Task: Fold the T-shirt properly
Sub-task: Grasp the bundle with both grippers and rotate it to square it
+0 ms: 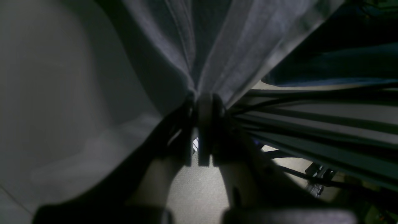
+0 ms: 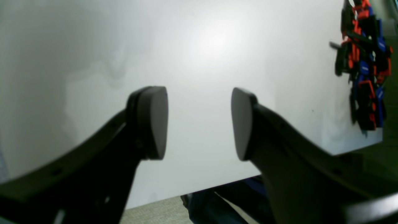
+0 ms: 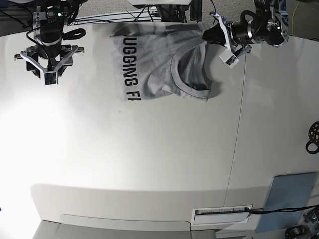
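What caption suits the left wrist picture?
Left gripper shut on a bunched fold of the grey T-shirt, lifted above the white table.

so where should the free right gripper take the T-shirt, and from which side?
Probably the hem edge nearest it, beside the black lettering. The T-shirt lies bunched at the table's far edge, the left gripper already shut on cloth near the collar. The right gripper hangs open over bare table, so come down from above and pinch that flat edge.

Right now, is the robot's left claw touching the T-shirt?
Touching. The left wrist view shows the left claw shut on a bunched fold of the grey T-shirt, cloth pinched between its fingers.
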Motion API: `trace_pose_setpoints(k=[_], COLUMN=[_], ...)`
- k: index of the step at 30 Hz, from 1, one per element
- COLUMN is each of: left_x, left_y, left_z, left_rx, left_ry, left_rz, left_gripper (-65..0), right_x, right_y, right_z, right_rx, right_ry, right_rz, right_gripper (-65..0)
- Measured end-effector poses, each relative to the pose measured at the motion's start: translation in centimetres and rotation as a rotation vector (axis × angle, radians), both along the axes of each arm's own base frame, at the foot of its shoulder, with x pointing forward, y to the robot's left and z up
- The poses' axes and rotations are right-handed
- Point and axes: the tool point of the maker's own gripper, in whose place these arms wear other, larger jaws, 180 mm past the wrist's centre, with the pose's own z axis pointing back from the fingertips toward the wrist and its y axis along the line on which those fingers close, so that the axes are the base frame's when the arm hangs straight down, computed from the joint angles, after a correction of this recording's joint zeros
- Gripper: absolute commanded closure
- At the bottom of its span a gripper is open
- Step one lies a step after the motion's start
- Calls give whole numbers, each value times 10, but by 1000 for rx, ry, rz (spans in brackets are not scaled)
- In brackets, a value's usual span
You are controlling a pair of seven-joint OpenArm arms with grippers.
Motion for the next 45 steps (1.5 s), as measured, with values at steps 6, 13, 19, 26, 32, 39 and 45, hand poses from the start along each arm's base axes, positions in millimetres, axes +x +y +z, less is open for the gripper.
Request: trace_pose_setpoints(k=[6,13,19,26,32,39,45], left_x=[19,67,102,157,197,197,180], left_y=[22,54,67,78,82,92,113], left_z=[-10,-6,-14,-22,3,18,28], left_rx=[140,260,273,253,224,189,147], left_ry=[-95,-345,-442,-466,-540,-520,-492], left_rz=[54,231,281,356,386,381,431], left_gripper=[0,0,0,0,-21,-204,-92], right_x=[0,0,0,0,1,12,14], right_y=[0,0,0,0,8,31,64], right_z=[0,0,0,0,-3,-2,-7], right_rx=[1,1,1,0,55,192,342], right_ry=[0,0,0,0,-6,-74,-54], right_rz=[0,0,1,0,12,70,183], right_gripper=[-320,-320,-320,-320,-320,-320,-214])
